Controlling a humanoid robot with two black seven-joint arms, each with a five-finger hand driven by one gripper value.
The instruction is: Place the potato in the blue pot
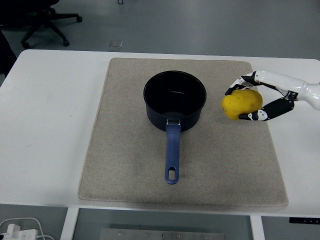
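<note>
A yellow potato (241, 104) hangs above the beige mat, just right of the blue pot (175, 99). My right hand (250, 97) comes in from the right edge and is shut on the potato, with fingers above and below it. The dark blue pot stands upright in the middle of the mat, and nothing shows inside it. Its handle (172, 155) points toward the near edge. The left arm does not show.
The beige mat (120, 165) covers the centre of the white table (50, 125). An office chair (45, 17) stands on the floor at the far left. A white power strip (17, 231) lies below the table's near left corner.
</note>
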